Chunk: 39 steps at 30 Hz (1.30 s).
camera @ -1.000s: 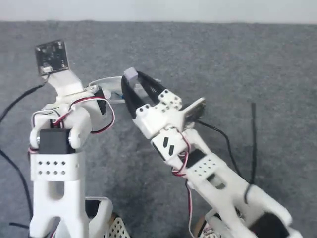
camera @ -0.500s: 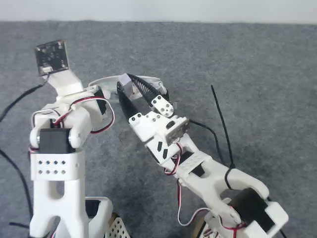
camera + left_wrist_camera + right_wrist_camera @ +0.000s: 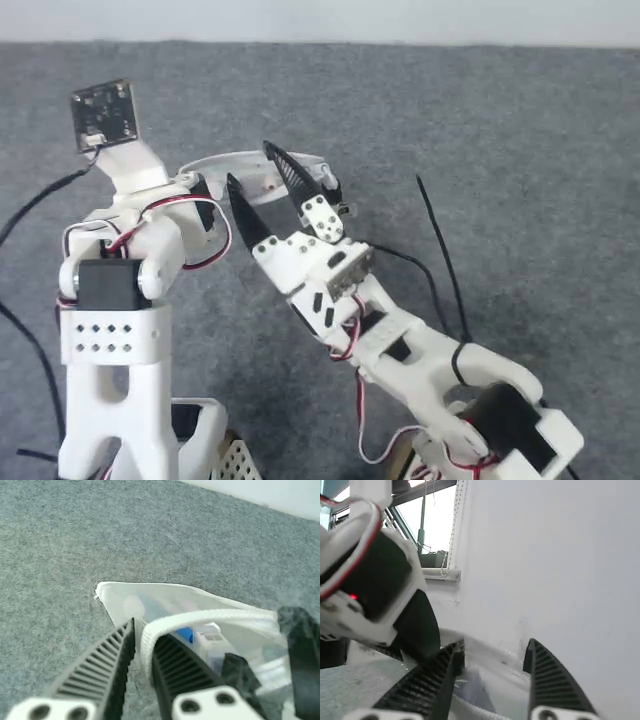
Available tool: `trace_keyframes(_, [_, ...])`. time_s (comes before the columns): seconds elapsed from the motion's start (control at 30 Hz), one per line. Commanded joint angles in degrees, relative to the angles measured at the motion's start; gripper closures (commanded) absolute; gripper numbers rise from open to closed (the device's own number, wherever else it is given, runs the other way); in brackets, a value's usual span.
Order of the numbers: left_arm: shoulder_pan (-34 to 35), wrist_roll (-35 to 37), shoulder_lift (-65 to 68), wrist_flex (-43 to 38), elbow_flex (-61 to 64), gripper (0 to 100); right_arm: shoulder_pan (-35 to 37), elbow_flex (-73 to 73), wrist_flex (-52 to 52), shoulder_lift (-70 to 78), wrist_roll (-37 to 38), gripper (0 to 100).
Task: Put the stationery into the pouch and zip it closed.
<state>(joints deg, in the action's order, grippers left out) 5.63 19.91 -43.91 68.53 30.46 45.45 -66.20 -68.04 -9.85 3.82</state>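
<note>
pouch (image 3: pixel 215 163) half hidden, stationery (image 3: pixel 185 634) inside blurred

Pouch (image 3: pixel 150 597) translucent soft plastic; table (image 3: pixel 540 120) rough grey carpet; arms (image 3: pixel 110 340) smooth white plastic

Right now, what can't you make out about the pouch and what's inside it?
- Pouch, high view: mostly hidden behind the open right claw and the left arm.
- Contents, left wrist view: blurred through the fabric; a blue item shows, its kind unclear.
</note>
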Motion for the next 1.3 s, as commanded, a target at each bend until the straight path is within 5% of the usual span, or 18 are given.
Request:
trace_keyframes(0.0, [0.1,-0.5,-0.5,0.2,-1.9,99,-0.6,-4.0,-0.1,-6.5,2.7,83.4])
trace_keyframes(0.33, [0.1,-2.7,-0.5,0.2,-1.8,99,-0.7,-3.1,29.2,-22.3,-2.7,99.7])
trace_keyframes(0.83, [-0.4,-5.5,-0.9,0.2,-0.6,99,-1.0,28.6,85.5,-13.5,-14.4,98.1])
trace_keyframes(1.03, [-0.1,-5.5,-0.6,-0.1,-0.3,99,-4.0,31.7,89.8,-13.6,-14.4,96.9])
trace_keyframes(1.27, [0.0,-5.5,-0.6,-0.2,-0.3,99,-4.9,24.4,89.8,-26.5,-14.2,80.3])
